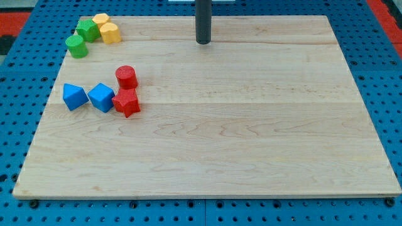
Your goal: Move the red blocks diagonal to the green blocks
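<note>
A red cylinder stands left of the board's middle, with a red star-shaped block just below it. A green star-shaped block and a green cylinder sit at the view's top left corner. The red blocks lie below and to the right of the green ones. My tip is near the view's top centre, far to the right of all the blocks and touching none.
Two yellow blocks sit against the green star at the top left. Two blue blocks lie side by side, the right one touching the red star. The wooden board rests on a blue pegboard surface.
</note>
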You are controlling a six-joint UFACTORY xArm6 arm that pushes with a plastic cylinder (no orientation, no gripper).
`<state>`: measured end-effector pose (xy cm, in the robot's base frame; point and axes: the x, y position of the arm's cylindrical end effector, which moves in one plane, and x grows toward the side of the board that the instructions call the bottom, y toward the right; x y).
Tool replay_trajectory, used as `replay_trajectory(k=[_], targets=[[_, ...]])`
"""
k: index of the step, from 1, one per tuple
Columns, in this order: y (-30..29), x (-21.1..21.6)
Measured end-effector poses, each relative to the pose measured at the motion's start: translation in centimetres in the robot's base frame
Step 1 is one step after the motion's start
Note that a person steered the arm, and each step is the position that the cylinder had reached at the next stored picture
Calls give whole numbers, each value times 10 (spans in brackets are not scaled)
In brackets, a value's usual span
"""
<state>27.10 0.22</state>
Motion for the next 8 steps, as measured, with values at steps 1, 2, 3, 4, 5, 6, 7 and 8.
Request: replay_trajectory(k=[1, 2, 3, 4, 5, 6, 7, 8], targets=[[0, 0], [4, 1], [4, 1], [3, 1], [3, 1], [2, 7], [0, 9], [0, 9]])
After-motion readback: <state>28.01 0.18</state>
